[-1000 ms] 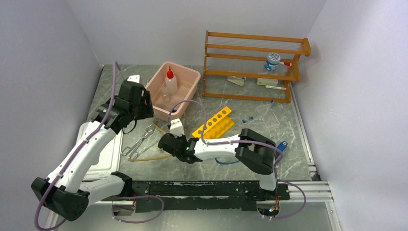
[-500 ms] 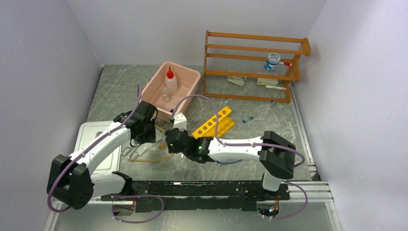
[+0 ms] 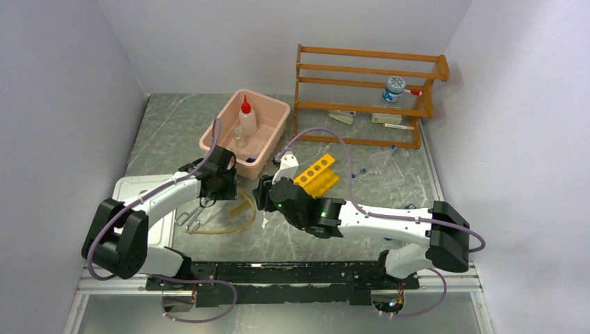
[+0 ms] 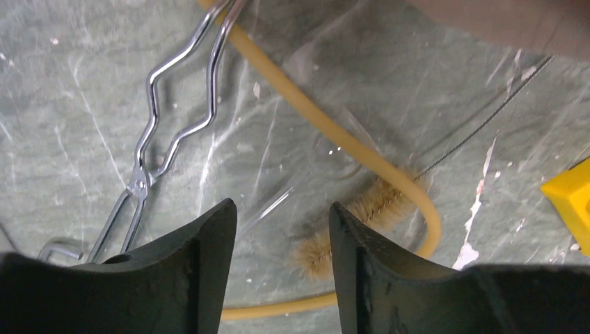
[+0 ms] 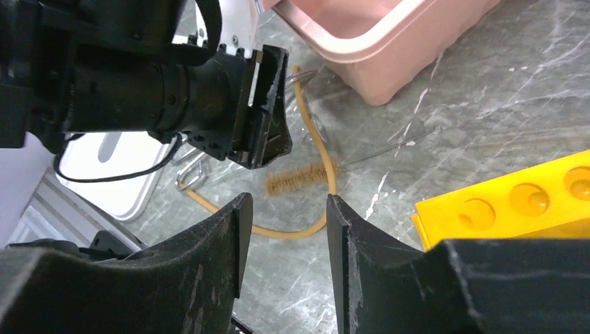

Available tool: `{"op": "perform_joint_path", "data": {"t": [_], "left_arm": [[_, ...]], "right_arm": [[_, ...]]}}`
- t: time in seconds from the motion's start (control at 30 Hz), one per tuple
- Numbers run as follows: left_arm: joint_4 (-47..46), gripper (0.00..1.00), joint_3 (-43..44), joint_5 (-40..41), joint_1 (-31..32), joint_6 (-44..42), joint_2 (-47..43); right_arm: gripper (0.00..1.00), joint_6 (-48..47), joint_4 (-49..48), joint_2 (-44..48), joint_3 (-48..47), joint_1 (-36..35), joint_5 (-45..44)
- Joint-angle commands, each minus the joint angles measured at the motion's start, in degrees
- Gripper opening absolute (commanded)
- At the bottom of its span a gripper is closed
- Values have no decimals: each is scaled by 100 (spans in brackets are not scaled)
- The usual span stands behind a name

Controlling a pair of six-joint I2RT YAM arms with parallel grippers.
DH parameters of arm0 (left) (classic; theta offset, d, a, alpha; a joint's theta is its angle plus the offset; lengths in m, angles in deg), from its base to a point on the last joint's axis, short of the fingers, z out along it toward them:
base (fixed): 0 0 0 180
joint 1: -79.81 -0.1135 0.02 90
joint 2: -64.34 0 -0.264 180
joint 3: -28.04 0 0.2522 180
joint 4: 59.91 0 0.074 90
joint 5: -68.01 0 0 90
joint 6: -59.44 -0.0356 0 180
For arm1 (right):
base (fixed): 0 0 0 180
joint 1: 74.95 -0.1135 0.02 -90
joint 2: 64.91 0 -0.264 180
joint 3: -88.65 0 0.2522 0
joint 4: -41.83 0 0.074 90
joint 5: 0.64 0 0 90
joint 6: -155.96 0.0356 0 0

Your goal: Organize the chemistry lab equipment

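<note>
Currently the left pincer [image 4: 280, 216] hangs low over the grey marbled desk [image 3: 389, 181], jaws about half apart with nothing between them. The right pincer [image 5: 286, 209] faces it from the other side, also part open and empty. Under the left jaws lies a tan bristle brush on a thin wire handle [image 4: 348, 223]. It touches the looping tan rubber tubing [image 4: 334, 136], and the bent metal tongs [image 4: 177, 104] lie just to one side. Some clear item lies across this spot, but I cannot tell what it is. Judgement: the step in hand is picking one loose item from this cluster, probably the brush or the tubing. To do it well, centre the jaws on one item only, come straight down, and close on the bristle head or on a single run of tubing, because the two touch and could lift together. Only one arm should commit, as the two pincers sit near each other and could collide. Room is tight toward the pink plastic tub [image 3: 268, 149], whose wall is just beyond the tubing. The yellow holed rack [image 3: 316, 174] bounds the right arm's side, and the white flat lid [image 3: 136, 191] bounds the left. The way out with open room is straight up.
</note>
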State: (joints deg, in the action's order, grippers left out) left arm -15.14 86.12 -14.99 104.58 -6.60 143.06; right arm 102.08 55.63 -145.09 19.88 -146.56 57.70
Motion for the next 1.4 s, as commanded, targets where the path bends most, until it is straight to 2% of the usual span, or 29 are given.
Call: {"op": "perform_joint_path", "data": {"t": [0.0, 0.07, 0.17, 0.3, 0.53, 0.63, 0.73, 0.93, 1.0, 1.1, 1.17, 1.37], "left_arm": [[-168, 57, -65, -77, -34, -146, 271], [-345, 57, -169, -156, -34, -90, 255], [-530, 49, -378, -156, -34, 65, 219], [-631, 44, -608, 9, 46, 395, 39], [-744, 45, -1032, 396, 295, 973, -717], [-683, 49, -1107, 612, 339, 1030, -992], [-724, 52, -1196, 644, 335, 1059, -968], [-855, 50, -1294, 564, 352, 1084, -782], [-914, 45, -1340, 537, 361, 1076, -758], [-1033, 31, -1381, 404, 397, 981, -597], [-1088, 25, -1382, 343, 497, 957, -435], [-1019, 18, -1326, 515, 881, 990, -290]], "right_arm": [[47, -30, -30, 189, 27, 60, -363], [47, -73, 45, 212, -3, 81, -395], [47, -138, 154, 231, -60, 99, -443], [47, -272, 142, 222, -112, 140, -466], [48, -453, 100, 139, -218, 206, -367], [48, -509, 77, 95, -251, 248, -310], [48, -548, 35, 74, -252, 290, -218], [48, -584, 16, 47, -265, 341, -143], [48, -615, 22, 69, -229, 341, -139], [48, -713, -298, 253, -36, 343, -126], [48, -770, -484, 422, 96, 341, -123], [48, -680, -452, 517, 147, 342, -225]]}}
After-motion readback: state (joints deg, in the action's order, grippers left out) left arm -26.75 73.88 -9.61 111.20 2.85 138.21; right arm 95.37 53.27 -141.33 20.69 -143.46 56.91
